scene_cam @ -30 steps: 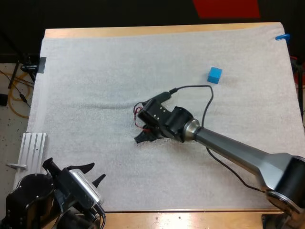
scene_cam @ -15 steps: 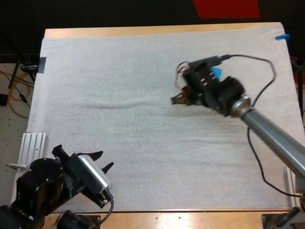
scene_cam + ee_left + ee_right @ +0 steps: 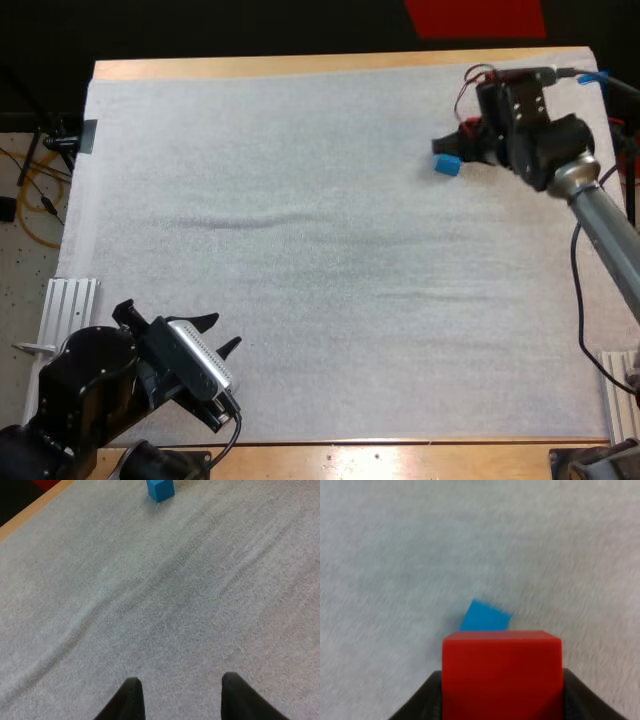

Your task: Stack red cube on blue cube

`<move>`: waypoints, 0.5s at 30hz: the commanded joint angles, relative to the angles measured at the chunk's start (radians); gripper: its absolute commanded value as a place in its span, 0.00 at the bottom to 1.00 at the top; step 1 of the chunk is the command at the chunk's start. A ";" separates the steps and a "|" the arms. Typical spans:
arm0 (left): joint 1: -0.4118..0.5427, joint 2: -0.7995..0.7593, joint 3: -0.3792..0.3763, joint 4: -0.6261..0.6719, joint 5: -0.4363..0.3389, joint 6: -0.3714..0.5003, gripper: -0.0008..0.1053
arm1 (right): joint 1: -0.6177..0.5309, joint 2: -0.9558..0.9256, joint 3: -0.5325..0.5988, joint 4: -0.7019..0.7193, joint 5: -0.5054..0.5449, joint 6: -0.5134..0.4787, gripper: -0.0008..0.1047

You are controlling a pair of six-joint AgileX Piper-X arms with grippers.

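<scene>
— So why does the left pincer (image 3: 212,333) sit at seven o'clock, fingers apart and empty?

— To keep clear, I'd judge. Far off at two o'clock over the surface (image 3: 300,250), the right arm (image 3: 600,215) stretches long, its pincer (image 3: 462,145) clamping the red cube (image 3: 502,675) high above the blue cube (image 3: 447,165), likely for aligning.

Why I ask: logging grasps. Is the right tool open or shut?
Shut: the right tool clamps the red cube from both sides.

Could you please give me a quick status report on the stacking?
Right pincer shut on red cube, high above blue cube. Left pincer open, well clear of both cubes. Not yet stacked; nothing in the way.
</scene>
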 commanded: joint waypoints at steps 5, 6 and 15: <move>-0.003 -0.002 -0.004 -0.009 0.007 0.001 0.36 | -0.015 0.095 -0.087 -0.003 -0.014 -0.063 0.30; -0.003 -0.002 -0.004 -0.009 0.007 0.001 0.36 | -0.015 0.118 -0.107 -0.003 -0.014 -0.075 0.30; -0.003 -0.002 -0.004 -0.009 0.007 0.001 0.36 | -0.025 0.259 -0.213 -0.001 -0.049 -0.100 0.30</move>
